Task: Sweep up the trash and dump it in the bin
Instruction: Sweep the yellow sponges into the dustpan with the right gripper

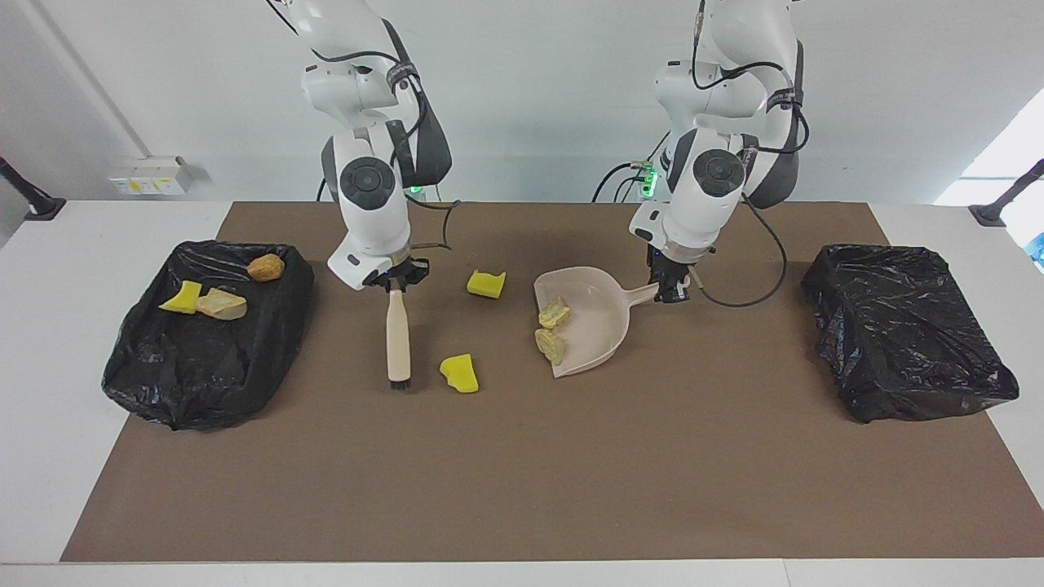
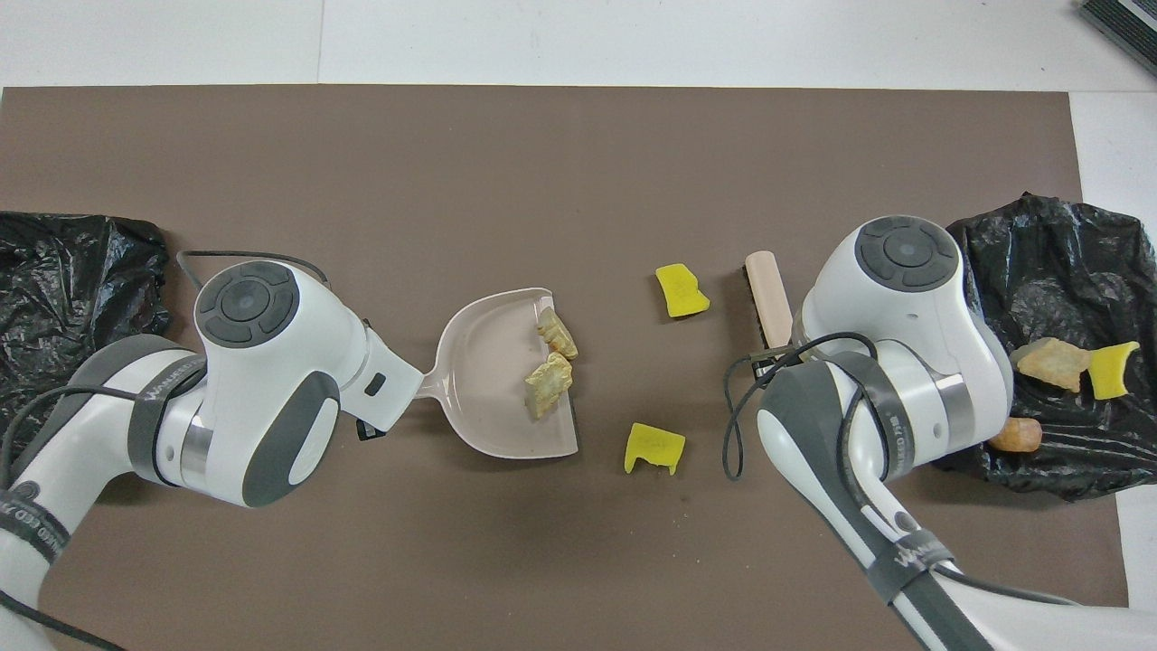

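In the facing view the right gripper [image 1: 395, 281] is clamped on a brush [image 1: 398, 337] that hangs bristles-down just beside one yellow scrap [image 1: 460, 373], placed, it seems, to push it toward the dustpan [image 1: 599, 326]. The left gripper [image 1: 670, 289] grips the dustpan's handle, holding its lip on the surface as a catch; two tan crusty lumps [image 1: 552, 328] sit at that lip. In the overhead view two spongy yellow scraps [image 2: 681, 290] lie between brush and dustpan, and three more scraps rest in the black bin [image 2: 1085, 271] under the right arm.
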Action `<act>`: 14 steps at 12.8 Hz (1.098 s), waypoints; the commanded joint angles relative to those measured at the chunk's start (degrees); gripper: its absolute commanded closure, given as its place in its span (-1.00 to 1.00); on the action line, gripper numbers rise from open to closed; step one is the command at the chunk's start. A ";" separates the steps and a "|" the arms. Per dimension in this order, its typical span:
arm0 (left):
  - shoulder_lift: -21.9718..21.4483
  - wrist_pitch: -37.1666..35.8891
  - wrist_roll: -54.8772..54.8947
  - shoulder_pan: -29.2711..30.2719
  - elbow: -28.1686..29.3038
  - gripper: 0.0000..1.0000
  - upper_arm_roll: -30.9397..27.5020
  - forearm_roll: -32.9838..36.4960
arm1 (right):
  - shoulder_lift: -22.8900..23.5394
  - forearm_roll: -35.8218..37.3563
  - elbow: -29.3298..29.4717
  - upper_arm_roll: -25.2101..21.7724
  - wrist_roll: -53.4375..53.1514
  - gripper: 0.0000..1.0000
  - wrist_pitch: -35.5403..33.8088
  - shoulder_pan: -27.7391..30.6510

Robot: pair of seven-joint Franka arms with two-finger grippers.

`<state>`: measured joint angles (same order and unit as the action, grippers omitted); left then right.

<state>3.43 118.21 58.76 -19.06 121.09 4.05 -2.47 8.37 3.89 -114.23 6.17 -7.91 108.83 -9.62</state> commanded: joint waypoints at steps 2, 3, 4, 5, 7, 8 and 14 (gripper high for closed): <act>-1.84 1.93 -1.63 -0.54 2.13 1.00 -0.36 0.54 | 0.68 0.15 -1.70 0.95 3.51 1.00 4.90 -4.52; -1.84 1.93 -1.71 -0.54 2.13 1.00 -0.36 0.54 | 0.68 -1.42 -1.43 1.04 3.78 1.00 4.99 -6.36; -1.84 1.93 -1.71 -0.54 2.22 1.00 -0.36 0.54 | 0.68 -5.00 -1.26 1.04 4.39 1.00 6.29 -8.12; -1.93 1.93 -1.80 -0.54 2.22 1.00 -0.36 0.54 | 0.60 -9.38 -1.60 1.04 5.09 1.00 8.40 -9.36; -1.93 1.93 -2.07 -0.54 2.22 1.00 -0.36 0.54 | 0.33 -12.50 -1.61 1.21 6.59 1.00 9.99 -11.82; -1.93 2.11 -2.07 -0.54 2.22 1.00 -0.36 0.54 | 0.07 -13.72 -1.61 1.30 6.59 1.00 10.17 -13.57; -1.93 2.11 -2.51 -0.54 2.22 1.00 -0.36 0.54 | -1.16 -27.01 -0.12 2.53 6.59 1.00 9.65 -16.23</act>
<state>3.30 118.54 57.76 -19.09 121.23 4.09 -2.47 8.88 -20.82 -114.24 8.66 -3.71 118.29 -26.39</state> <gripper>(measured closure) 0.683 0.744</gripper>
